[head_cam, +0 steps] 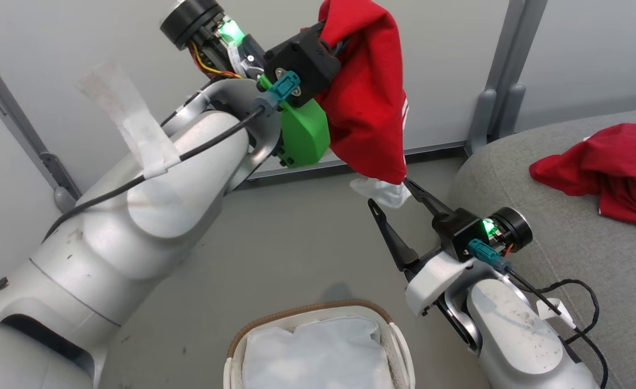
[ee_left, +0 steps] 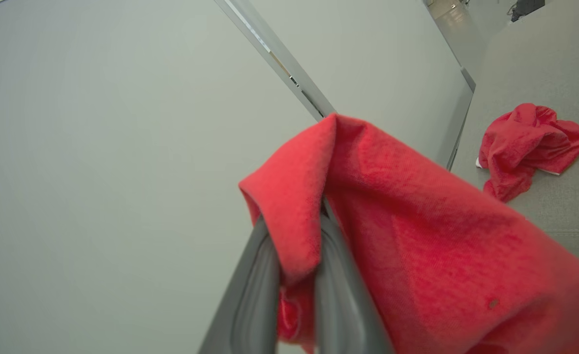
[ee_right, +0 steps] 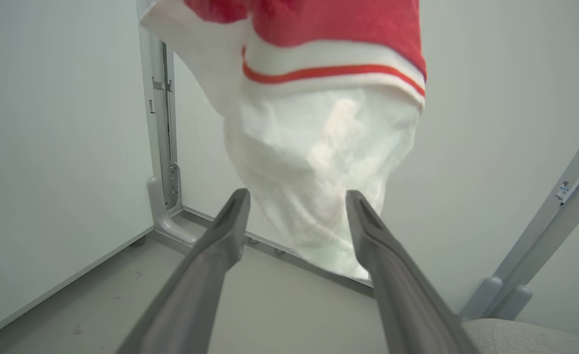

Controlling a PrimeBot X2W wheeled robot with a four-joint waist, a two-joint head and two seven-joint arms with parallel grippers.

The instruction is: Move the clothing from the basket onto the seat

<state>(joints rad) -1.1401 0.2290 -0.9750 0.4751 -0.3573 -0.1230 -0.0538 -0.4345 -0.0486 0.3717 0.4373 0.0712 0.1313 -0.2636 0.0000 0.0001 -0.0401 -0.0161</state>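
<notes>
**Head view.** Your left gripper is closed on a soft bright red fabric garment. The fabric's folds cover the fingertips, and the rest hangs free below the jaws. The garment's white lower end lies between the tips of your right gripper, whose jaws stand apart. You cannot tell whether they touch it. The oval white plastic basket with brown woven rim sits well below both grippers and shows its white cloth liner. A second crumpled red garment lies on the large grey fabric sofa, well apart from the right jaws.

**Left wrist view.** The fingers pinch a fold of the held garment. Beyond the jaws, the second garment rests on the sofa.

**Right wrist view.** The right gripper is open. The white end hangs between the tips, and above it is white trim with a thin red stripe. The sofa's rounded corner lies beside the jaws.
</notes>
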